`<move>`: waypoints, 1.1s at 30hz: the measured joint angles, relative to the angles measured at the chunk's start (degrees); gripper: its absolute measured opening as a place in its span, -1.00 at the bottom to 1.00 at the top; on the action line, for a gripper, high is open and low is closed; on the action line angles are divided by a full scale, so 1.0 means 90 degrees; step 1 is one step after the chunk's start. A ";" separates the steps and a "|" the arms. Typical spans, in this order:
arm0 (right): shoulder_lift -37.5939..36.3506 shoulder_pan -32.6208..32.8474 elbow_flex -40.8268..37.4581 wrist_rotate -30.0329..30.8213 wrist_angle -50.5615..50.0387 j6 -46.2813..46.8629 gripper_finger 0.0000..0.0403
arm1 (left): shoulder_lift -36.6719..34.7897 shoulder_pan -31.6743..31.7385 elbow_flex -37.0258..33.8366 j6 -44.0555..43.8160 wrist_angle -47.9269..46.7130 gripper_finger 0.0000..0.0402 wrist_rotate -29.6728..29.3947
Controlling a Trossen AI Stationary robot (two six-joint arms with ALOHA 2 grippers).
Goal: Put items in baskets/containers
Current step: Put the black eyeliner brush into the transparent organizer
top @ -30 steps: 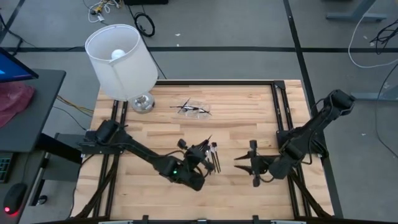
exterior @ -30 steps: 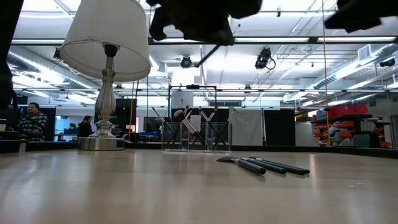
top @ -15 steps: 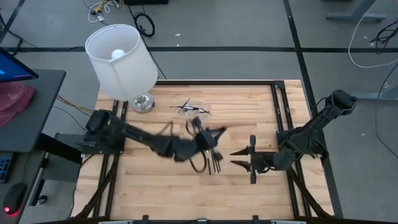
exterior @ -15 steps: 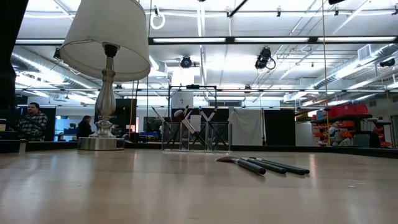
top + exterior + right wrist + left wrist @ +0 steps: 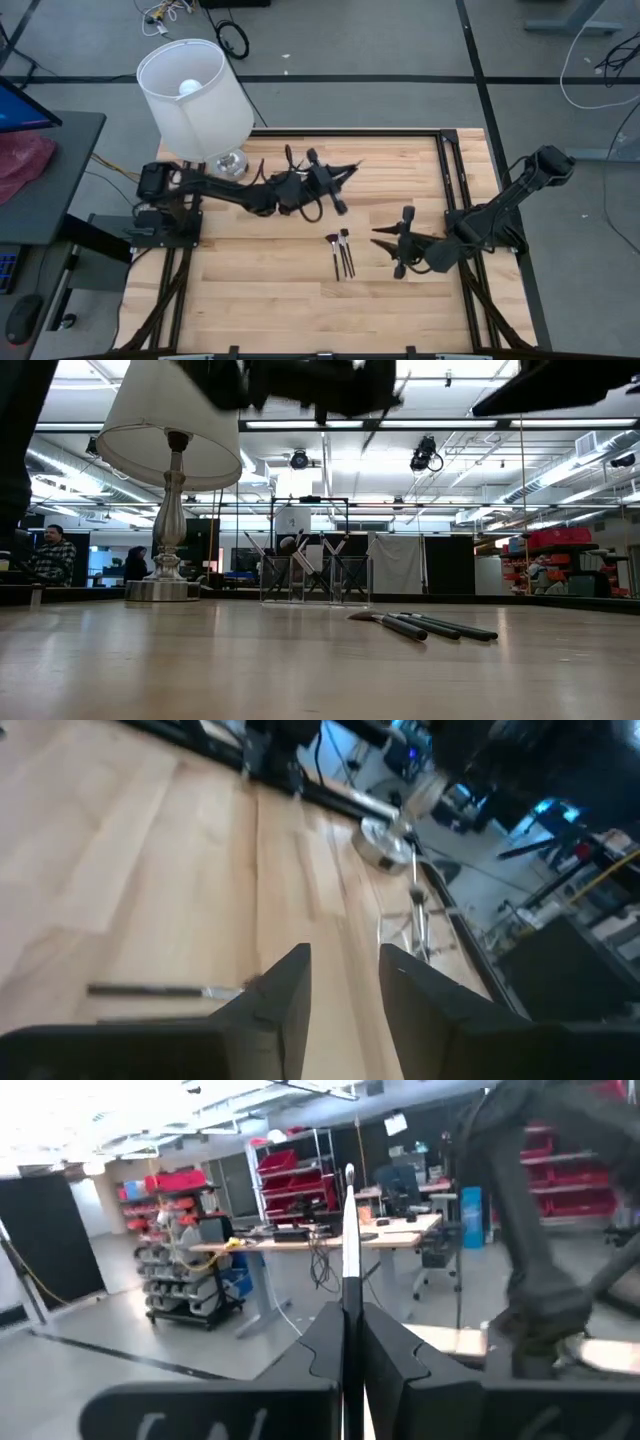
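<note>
My left gripper (image 5: 345, 168) clenches one makeup brush (image 5: 347, 1230), apparently above the clear container (image 5: 315, 580); my right gripper (image 5: 398, 243) at three o'clock stays parted

I count three makeup brushes (image 5: 342, 254) lying loose on the table (image 5: 400, 290), one clear container (image 5: 315, 580) with several brushes inside, number indistinct, one brush (image 5: 349, 1240) pinched, and one lamp (image 5: 195, 95).

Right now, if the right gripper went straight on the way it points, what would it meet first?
Probably the table top well to the left, beyond the loose brushes: the right gripper points over them, open and empty, though its height above the wood is unclear.
</note>
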 joint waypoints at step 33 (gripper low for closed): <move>-0.1720 -0.2561 0.0002 -0.3341 0.1178 -0.0281 -0.54 | 0.2305 0.0768 -0.1155 -0.0130 0.4455 -0.91 0.0529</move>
